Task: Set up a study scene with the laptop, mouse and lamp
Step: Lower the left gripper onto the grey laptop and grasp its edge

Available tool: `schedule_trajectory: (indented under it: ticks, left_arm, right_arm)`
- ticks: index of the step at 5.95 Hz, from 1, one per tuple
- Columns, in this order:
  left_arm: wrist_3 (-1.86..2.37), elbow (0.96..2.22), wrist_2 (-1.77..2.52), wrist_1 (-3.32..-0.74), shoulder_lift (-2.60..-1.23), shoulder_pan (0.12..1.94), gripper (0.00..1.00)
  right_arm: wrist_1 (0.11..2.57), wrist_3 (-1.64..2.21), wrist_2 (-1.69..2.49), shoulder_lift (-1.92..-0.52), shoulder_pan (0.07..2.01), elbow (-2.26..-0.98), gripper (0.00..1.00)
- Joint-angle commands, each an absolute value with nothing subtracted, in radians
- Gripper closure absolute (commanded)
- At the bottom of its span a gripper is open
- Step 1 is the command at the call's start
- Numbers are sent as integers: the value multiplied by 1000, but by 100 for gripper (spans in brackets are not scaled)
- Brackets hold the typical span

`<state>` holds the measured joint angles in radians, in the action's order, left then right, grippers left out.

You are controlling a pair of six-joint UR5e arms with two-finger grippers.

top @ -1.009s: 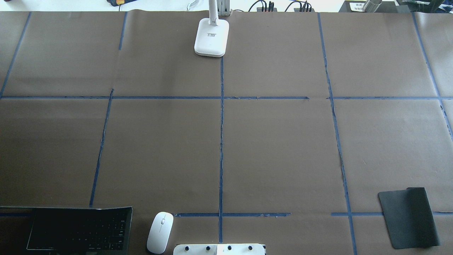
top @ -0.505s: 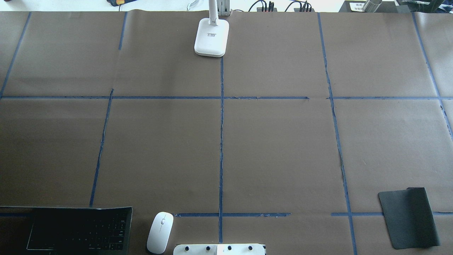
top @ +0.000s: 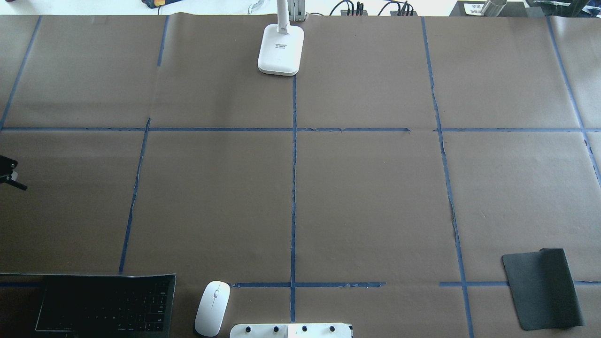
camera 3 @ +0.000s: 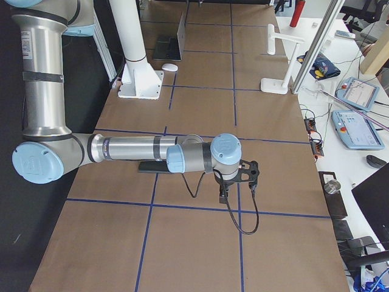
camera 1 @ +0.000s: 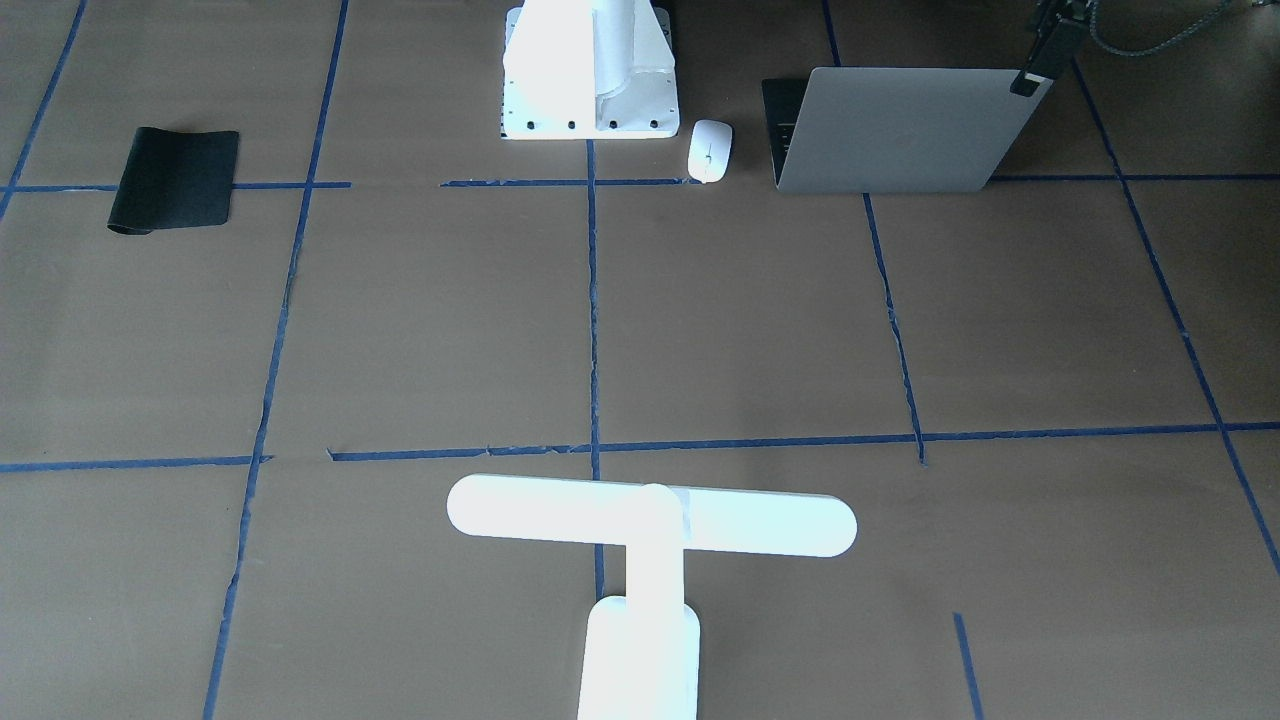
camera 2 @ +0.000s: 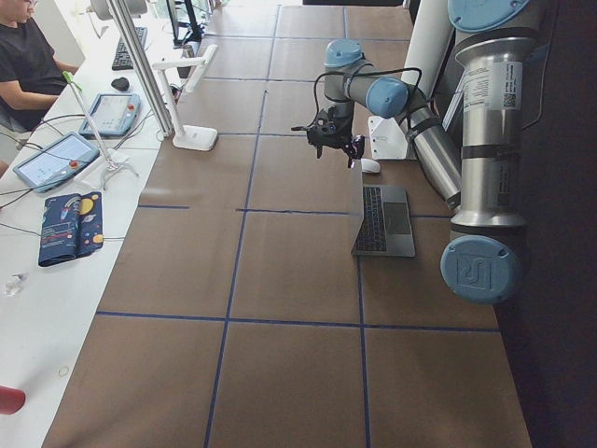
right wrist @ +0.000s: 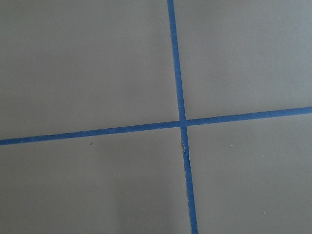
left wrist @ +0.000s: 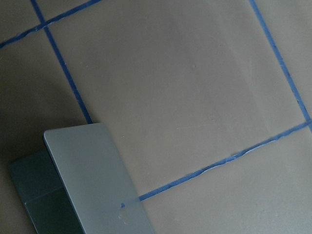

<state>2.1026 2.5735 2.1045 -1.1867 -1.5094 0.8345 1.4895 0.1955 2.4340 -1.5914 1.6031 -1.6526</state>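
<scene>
We count one laptop (camera 1: 900, 130), one mouse (camera 1: 709, 150), one lamp (camera 1: 650, 520), one black mouse pad (camera 1: 172, 180), one white stand (camera 1: 590, 70) and two robot arms. They are all on one brown tabletop (top: 375, 188) with blue tape lines (top: 293, 188) on it.

The laptop sits open at the robot's edge of the tabletop, on its left side. The white mouse lies flat between the laptop and the white stand, just beside the stand. The lamp stands at the far edge, on the middle tape line, well apart from the laptop and the mouse. The mouse pad lies far off on the robot's right side.

The left arm (camera 2: 424, 140) reaches out over the laptop. Its jaws hang in the air near the top of the open lid, at the corner farthest from the mouse. From the left wrist we look down on the grey back of the lid. The left jaws are wide open.

The right arm (camera 3: 127, 149) stretches out beside the mouse pad, on its outer side. Its jaws are over bare brown paper where two tape lines cross, well apart from the laptop, the mouse and the lamp. The right jaws are wide open.
</scene>
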Motion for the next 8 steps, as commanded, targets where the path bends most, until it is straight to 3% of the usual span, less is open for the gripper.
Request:
schedule_trajectory:
  ticks: [1, 8]
  left_arm:
    - [2308, 2601, 2007, -1193, -1506, 668, 0]
    - [2681, 2597, 1827, -1183, -1508, 404, 0]
  right_arm:
    - [1488, 198, 2433, -1591, 1603, -1654, 0]
    - [1489, 198, 2434, -1591, 1605, -1655, 0]
